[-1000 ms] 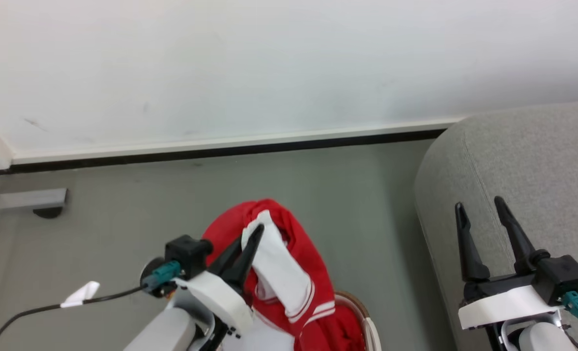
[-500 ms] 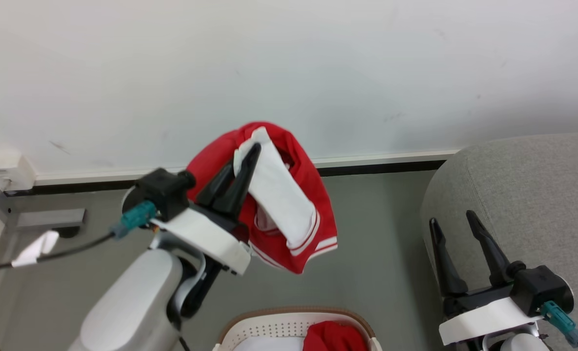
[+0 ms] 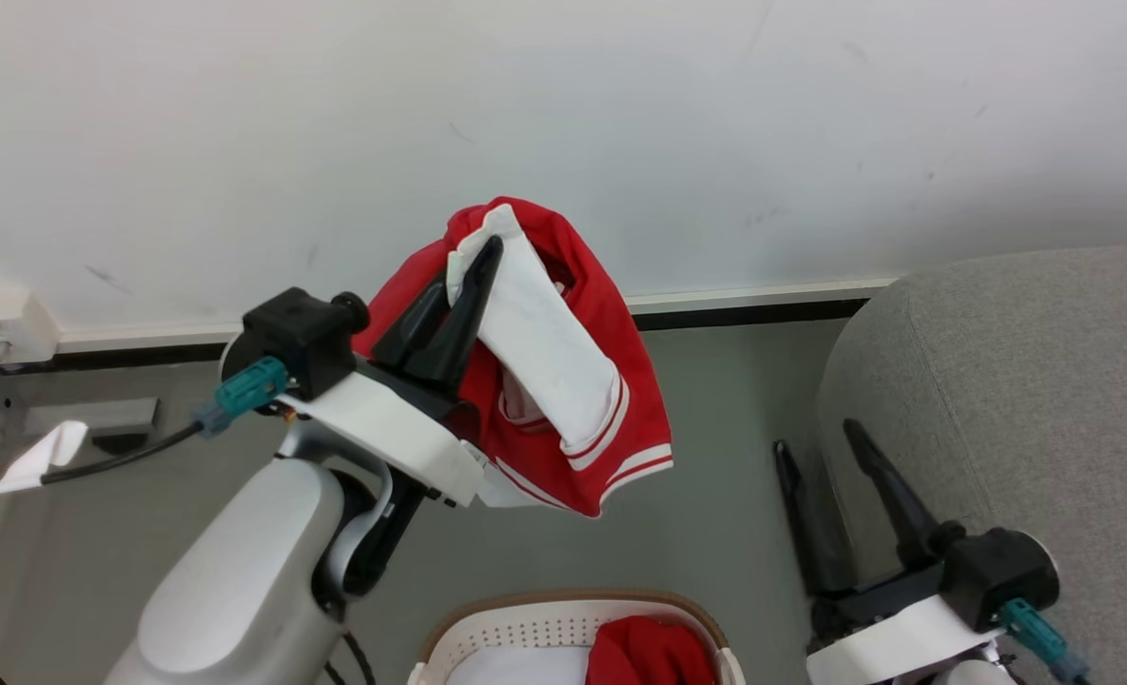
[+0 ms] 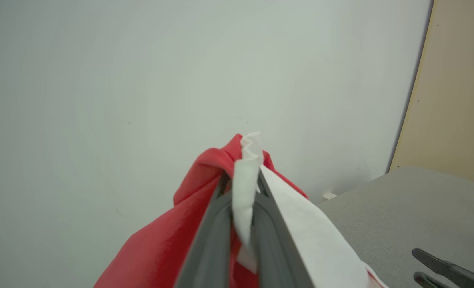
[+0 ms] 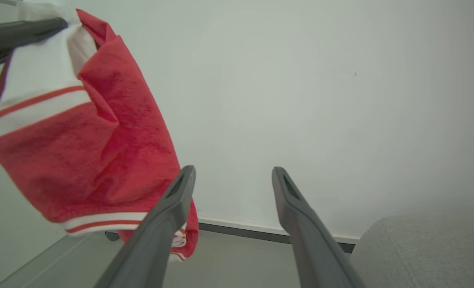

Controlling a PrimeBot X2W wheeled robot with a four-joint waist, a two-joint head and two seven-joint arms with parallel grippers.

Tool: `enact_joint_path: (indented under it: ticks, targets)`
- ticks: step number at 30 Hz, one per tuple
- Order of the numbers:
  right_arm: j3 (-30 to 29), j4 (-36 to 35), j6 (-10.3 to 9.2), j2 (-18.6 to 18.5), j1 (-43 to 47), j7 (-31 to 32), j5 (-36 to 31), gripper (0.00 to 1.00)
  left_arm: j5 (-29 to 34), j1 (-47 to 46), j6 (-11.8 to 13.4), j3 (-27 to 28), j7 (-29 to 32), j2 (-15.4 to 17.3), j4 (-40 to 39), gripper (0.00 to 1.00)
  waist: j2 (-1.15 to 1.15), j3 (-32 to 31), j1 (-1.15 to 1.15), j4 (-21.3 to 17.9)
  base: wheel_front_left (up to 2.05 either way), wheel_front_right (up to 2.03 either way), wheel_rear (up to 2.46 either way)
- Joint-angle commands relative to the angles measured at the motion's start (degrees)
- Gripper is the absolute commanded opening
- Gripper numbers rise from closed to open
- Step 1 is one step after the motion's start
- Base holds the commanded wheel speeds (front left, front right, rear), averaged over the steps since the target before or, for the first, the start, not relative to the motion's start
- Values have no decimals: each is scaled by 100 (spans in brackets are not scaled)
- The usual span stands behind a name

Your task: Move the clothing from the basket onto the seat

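left hand (image 3: 473,271): tips partly covered by fabric; fingers together, clamped on a white fold of the red garment (image 3: 544,466), which hangs in the air above the floor (image 3: 734,400). basket (image 3: 563,623): cut off at the bottom edge; a second red garment (image 3: 649,656) lies inside. right hand (image 3: 817,436): fingers apart, empty, just beside the seat (image 3: 1029,362), whose right part is out of frame.

A plain white wall (image 3: 715,114), faintly scuffed, meets a smooth grey-green floor (image 3: 715,542) along a white skirting board (image 3: 753,292) with a dark strip beneath. A beige panel (image 4: 453,100) adjoins the wall at one side.
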Motion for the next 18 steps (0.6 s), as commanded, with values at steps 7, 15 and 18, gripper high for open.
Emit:
enact_joint_path:
  ticks: [7, 15, 18]
  targets:
    - [1150, 11, -14, -206, -210, -15, 288, 100, -4, -86, 5, -76, 25, -6, 38, 0, 0, 94, 0, 72, 0, 0, 0]
    - [2327, 326, -14, -248, -600, 54, 716, 100, -21, -158, -57, -252, -21, -194, 223, 0, 0, 98, 0, 271, 0, 0, 0]
    - [2467, 611, -14, -180, -799, 49, 753, 100, -3, -189, -103, -355, -20, -298, 275, 0, 0, 98, 0, 371, 0, 0, 0]
